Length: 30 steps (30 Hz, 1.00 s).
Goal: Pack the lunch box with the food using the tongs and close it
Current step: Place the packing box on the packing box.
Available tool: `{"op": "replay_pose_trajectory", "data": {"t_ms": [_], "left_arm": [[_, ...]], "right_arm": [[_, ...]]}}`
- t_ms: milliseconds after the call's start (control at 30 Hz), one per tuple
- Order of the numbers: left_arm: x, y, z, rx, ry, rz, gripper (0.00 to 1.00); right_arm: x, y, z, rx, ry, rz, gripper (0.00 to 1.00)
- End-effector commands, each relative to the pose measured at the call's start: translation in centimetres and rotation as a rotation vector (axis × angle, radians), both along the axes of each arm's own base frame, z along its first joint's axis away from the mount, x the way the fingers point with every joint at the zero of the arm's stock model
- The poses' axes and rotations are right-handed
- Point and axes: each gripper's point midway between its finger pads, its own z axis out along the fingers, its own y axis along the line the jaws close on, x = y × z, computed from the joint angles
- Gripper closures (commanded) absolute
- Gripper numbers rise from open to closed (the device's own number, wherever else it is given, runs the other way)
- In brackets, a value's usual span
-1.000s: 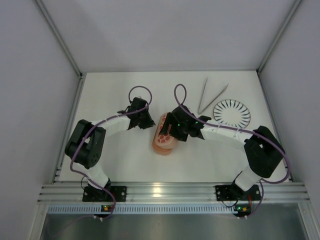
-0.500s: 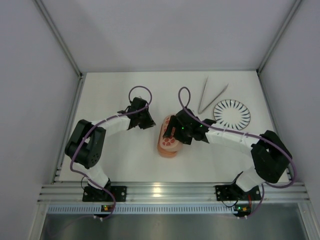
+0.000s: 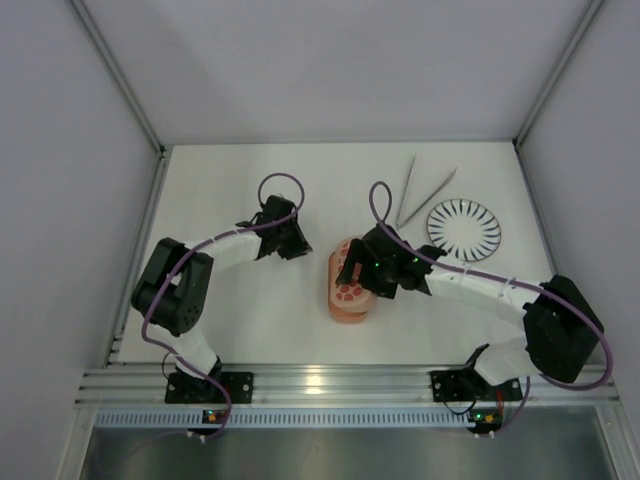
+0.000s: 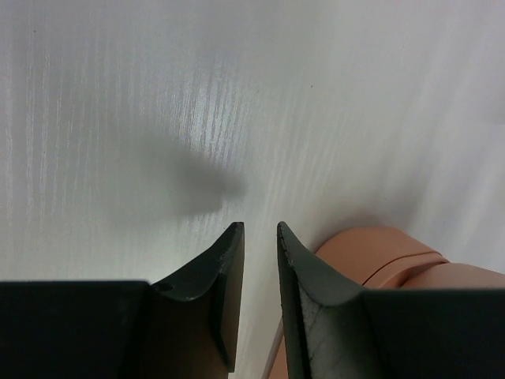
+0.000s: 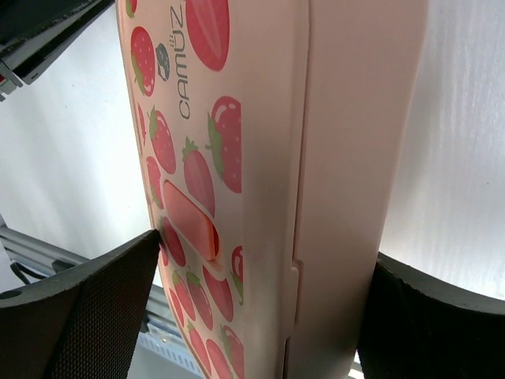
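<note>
Both sides of the lunch box (image 5: 260, 118) touch the wide-spread right gripper (image 5: 266, 251).

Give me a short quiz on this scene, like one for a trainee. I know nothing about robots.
1. True or false: the tongs lie on top of the striped plate.
2. What sits between the fingers of the right gripper? A: the lunch box. B: the tongs. C: nothing at all.
3. Fill in the blank: the top of the lunch box is printed with red ___.

Key: 1 false, they lie beside it. 2 A. 3 strawberries.
</note>
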Motion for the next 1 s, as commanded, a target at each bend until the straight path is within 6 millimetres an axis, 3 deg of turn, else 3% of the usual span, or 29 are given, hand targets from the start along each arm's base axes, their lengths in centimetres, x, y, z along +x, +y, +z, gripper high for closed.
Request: {"op": "replay_pose_trajectory", "data": {"t_ms": [0, 433, 567, 967], "left_arm": [[0.7, -0.4, 0.3, -0.020, -0.025, 0.002, 0.71], [0.8, -0.6, 0.4, -0.029, -0.024, -0.003, 0.71], [0.8, -0.8, 0.5, -0.039, -0.026, -0.007, 0.71], [0.8, -0.9, 0.1, -0.042, -0.023, -0.013, 0.70]], "right_arm": [[-2.1, -2.5, -1.0, -0.110, 0.045, 0.017, 0.10], [-2.6, -3.7, -0.1, -0.142, 0.039, 0.020, 0.08], [-2.6, -3.5, 0.6, -0.128, 0.028, 0.030, 0.01], [-2.4, -3.5, 1.1, -0.159, 0.012, 0.076, 0.01]]}}
